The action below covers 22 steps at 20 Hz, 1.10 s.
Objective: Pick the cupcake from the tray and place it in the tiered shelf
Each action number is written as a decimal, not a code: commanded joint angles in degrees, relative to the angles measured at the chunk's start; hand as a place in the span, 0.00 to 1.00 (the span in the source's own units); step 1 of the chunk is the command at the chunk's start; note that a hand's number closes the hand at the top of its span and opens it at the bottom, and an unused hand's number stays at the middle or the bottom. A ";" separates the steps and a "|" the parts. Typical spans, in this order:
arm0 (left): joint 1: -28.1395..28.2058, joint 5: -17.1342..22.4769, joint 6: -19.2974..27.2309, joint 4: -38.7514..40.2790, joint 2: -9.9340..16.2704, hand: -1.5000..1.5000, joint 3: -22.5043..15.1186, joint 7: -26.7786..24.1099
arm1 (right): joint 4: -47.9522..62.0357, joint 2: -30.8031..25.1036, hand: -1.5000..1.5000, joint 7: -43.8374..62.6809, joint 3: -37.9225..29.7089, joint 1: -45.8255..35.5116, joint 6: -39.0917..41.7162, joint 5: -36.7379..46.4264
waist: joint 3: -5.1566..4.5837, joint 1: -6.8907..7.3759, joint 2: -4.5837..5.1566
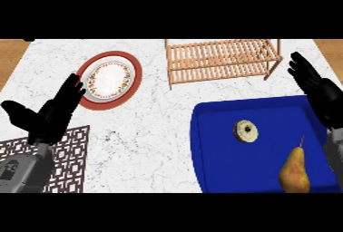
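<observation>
Cupcake: I see the small round cupcake with a dark middle (pixel 246 131) lying on the big blue tray (pixel 221 158), near its middle.
Pear: a yellow-brown pear (pixel 294 170) lies on the same tray, nearer to me.
Shelf: the light wooden slatted tiered shelf (pixel 221 59) stands behind the tray.
Plate: a round white plate with a red rim (pixel 107 80) sits to the left on the white marble worktop (pixel 154 136).
Mat: a dark patterned mat (pixel 70 154) lies at the near left.
Left hand: my black left hand (pixel 50 115) is open beside the plate, holding nothing.
Right hand: my black right hand (pixel 315 88) is open at the tray's right edge, fingers straight.
</observation>
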 commanded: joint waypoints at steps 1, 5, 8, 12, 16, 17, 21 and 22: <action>2.90 -0.72 -0.12 -1.21 1.23 0.50 0.28 1.17 | -4.01 0.52 1.00 -0.65 -3.00 6.68 -6.63 2.73 | -1.59 1.02 -0.15; 9.15 -0.46 3.80 4.72 2.18 0.50 1.93 4.81 | -7.42 -2.99 1.00 -0.70 -14.33 11.77 -23.20 9.88 | -1.76 -4.78 -1.37; 11.49 -0.27 4.85 5.28 -0.02 0.50 0.84 5.35 | 1.13 -4.66 1.00 9.53 -16.52 22.22 -29.07 17.41 | -2.04 -6.54 0.01; 12.00 -0.75 6.09 2.49 -1.31 0.50 -1.10 8.29 | -11.46 10.17 0.00 6.13 -17.25 32.27 -39.39 14.87 | -1.63 -2.75 -0.81; 9.64 -0.95 5.39 0.86 -0.23 0.50 -1.15 11.16 | -29.93 14.95 0.00 6.32 -8.82 45.10 -36.98 18.77 | -1.69 -0.49 -0.32; 12.98 -2.40 4.21 4.43 -1.88 0.50 -1.71 4.97 | -33.37 14.56 0.00 5.39 -8.89 48.37 -35.05 17.45 | -1.76 -0.60 -0.25; 10.45 -3.58 7.70 1.21 -3.61 0.50 -3.43 9.70 | -43.86 16.95 0.00 12.71 1.39 55.08 -32.66 23.53 | -1.73 0.54 -0.05; 7.86 -4.17 8.15 1.81 -3.63 0.50 -3.62 11.07 | -47.39 14.76 0.00 18.14 1.98 53.99 -31.45 25.54 | -1.76 0.82 0.14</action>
